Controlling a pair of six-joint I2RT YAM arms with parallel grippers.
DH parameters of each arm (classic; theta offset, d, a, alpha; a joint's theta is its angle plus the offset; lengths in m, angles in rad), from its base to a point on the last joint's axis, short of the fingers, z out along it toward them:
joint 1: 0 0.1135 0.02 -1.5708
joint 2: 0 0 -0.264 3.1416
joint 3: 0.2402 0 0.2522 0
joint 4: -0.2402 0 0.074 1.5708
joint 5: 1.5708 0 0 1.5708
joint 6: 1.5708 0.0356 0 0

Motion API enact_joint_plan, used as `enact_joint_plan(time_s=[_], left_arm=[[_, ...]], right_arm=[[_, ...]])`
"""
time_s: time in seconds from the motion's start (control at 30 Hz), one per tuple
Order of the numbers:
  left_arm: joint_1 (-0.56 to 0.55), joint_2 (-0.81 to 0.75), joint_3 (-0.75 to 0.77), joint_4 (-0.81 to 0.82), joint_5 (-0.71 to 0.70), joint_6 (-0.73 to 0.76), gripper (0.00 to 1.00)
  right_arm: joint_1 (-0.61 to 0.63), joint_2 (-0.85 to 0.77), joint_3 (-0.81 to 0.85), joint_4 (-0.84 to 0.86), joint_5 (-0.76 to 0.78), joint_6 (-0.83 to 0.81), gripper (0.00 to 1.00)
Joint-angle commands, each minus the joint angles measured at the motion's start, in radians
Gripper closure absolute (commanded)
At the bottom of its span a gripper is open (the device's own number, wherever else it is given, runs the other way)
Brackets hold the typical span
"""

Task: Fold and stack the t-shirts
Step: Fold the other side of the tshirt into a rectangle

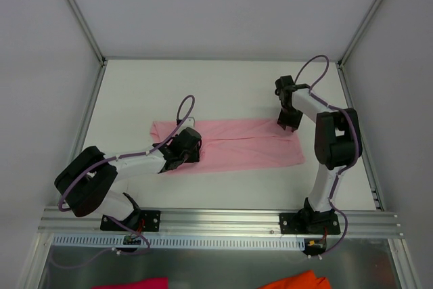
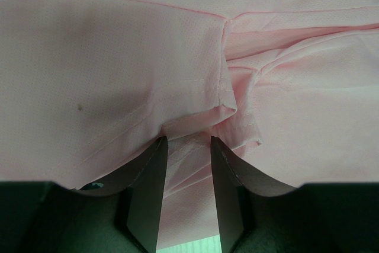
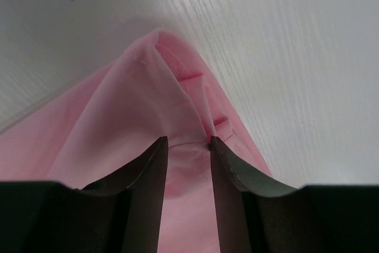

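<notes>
On the left gripper [image 2: 188,140] I am seeing the jaws standing narrow over a bunched, stitched fold of the pink t-shirt [image 2: 112,69]. On the right gripper [image 3: 188,140] the jaws are equally narrow and are closing on a raised ridge of cloth at the shirt's far right corner. The t-shirt is lying as a long band across the middle of the white table [image 1: 230,89], with the left gripper sitting over its left part and the right gripper at the opposite end.

Part of the t-shirt [image 1: 237,143] under the left pincer [image 1: 177,159]
</notes>
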Motion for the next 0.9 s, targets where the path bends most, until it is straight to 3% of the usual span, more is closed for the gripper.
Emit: enact_joint_plan(time_s=[0.0, 0.2, 0.23, 0.27, 0.43, 0.67, 0.77, 0.87], left_arm=[[-0.011, -0.021, 0.002, 0.014, -0.033, 0.013, 0.64], [-0.011, -0.015, -0.001, 0.013, -0.036, 0.012, 0.64], [-0.011, -0.016, -0.003, 0.014, -0.035, 0.012, 0.64], [-0.011, -0.016, -0.003, 0.016, -0.035, 0.012, 0.64], [-0.011, -0.012, -0.001, 0.017, -0.033, 0.012, 0.64], [-0.012, -0.007, 0.008, 0.000, -0.041, 0.007, 0.65], [-0.012, -0.012, 0.002, -0.004, -0.056, 0.004, 0.64], [-0.012, -0.001, 0.010, -0.007, -0.045, 0.007, 0.64]], right_arm=[[-0.009, -0.010, -0.007, 0.012, -0.019, -0.011, 0.62], [-0.010, -0.024, -0.005, 0.023, -0.018, -0.014, 0.85], [-0.010, -0.024, -0.002, 0.026, -0.015, -0.023, 0.97], [-0.010, -0.022, 0.001, 0.030, -0.012, -0.028, 0.99], [0.010, 0.004, 0.087, 0.070, -0.030, -0.099, 0.99], [0.068, 0.130, 0.422, 0.073, -0.002, -0.241, 0.99], [0.080, 0.101, 0.359, 0.190, 0.016, -0.281, 0.99], [0.102, 0.019, 0.170, 0.395, 0.019, -0.307, 0.99]])
